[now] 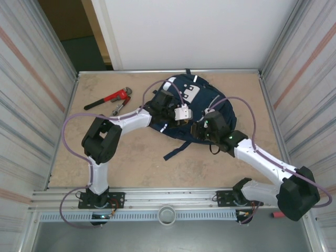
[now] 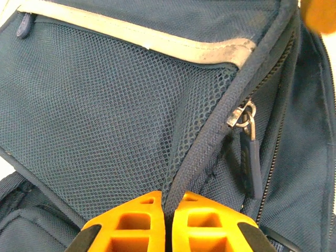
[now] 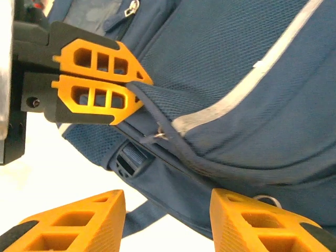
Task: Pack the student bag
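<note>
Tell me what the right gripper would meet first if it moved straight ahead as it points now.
Most likely the student bag: its lower edge, near a black buckle, lies straight ahead of the open right gripper. The left gripper, pinching the bag's fabric, sits higher, off that line. Depth is unclear.

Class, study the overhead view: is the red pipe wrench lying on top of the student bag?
No: the red pipe wrench lies on the tabletop, left of the student bag and apart from it.

The left arm (image 1: pixel 131 122) and right arm (image 1: pixel 262 160) reach forward and angle inward, wrists close together. The left gripper (image 2: pixel 168 205) pinches its fingers tight on a seam of the student bag (image 2: pixel 105 105); the right gripper (image 3: pixel 168 210) holds its fingers apart.
</note>
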You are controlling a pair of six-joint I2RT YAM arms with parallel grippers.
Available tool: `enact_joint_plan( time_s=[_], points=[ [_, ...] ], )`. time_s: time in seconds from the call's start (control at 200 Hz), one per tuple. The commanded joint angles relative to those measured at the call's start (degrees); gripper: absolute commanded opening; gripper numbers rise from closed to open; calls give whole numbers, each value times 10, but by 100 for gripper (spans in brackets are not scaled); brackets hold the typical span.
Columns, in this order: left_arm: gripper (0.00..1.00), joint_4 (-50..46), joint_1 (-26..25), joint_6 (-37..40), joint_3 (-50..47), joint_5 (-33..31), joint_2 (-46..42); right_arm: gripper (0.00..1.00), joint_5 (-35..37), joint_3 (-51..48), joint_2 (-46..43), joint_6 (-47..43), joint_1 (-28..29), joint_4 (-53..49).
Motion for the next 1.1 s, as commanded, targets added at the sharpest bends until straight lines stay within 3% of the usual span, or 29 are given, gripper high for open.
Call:
enact_joint_plan(
  time_s=[0.0,0.646,0.802,1.097],
  points=[
    [0,-27,4,-63,23,69,2,41,80,-19,14,38,32,87],
    [0,-45,7,-64,28,72,-1,42,193,17,156,81,61,191],
    [0,-46,7,-64,26,70,-4,32,238,27,167,95,59,168],
    [0,-48,8,-62,26,62,-4,17,223,21,170,93,49,173]
  ],
)
